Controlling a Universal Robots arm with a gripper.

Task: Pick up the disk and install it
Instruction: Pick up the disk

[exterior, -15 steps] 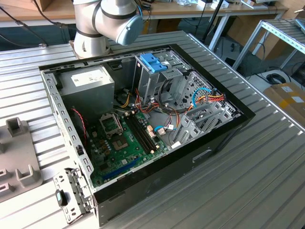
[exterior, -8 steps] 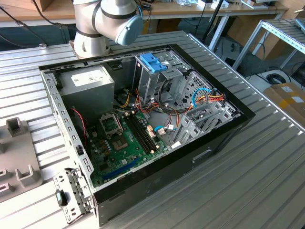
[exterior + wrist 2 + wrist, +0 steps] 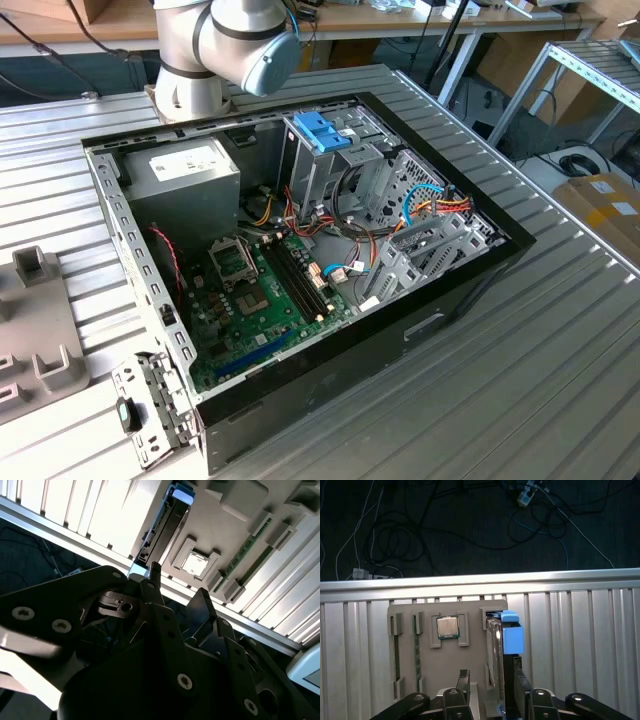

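Exterior view: an open black computer case [image 3: 330, 372] lies on a ribbed metal table [image 3: 520, 340], with the arm [image 3: 220, 45] rising at its far side.
Case contents: a green motherboard [image 3: 260, 310] covers the floor. A grey power supply [image 3: 190, 185] with a white sticker sits in the far corner toward the exterior view's left. A metal drive cage [image 3: 335, 175] topped by a blue latch [image 3: 322, 132] stands beside it. Coloured cables [image 3: 440, 205] run toward the exterior view's right.
Holder tray: a grey tray [image 3: 35, 330] lies on the table at the exterior view's left, apart from the case. It also shows in both wrist views [image 3: 445, 665] [image 3: 235, 510].
Tray contents: a processor chip [image 3: 448, 627] [image 3: 194, 564] lies flat in a square pocket and a memory stick [image 3: 417, 655] [image 3: 242, 555] lies in a long slot.
Disk: the disk [image 3: 495, 650] [image 3: 165, 527] stands on edge in a slot of the tray, next to the chip's pocket, its blue carrier frame [image 3: 512, 637] on the side away from the chip.
Gripper: in the first wrist view the gripper [image 3: 492, 677] is over the tray at the disk.
Jaws: released, with the fingers [image 3: 464, 680] spread and the disk's edge below them; they are not clamped on it.
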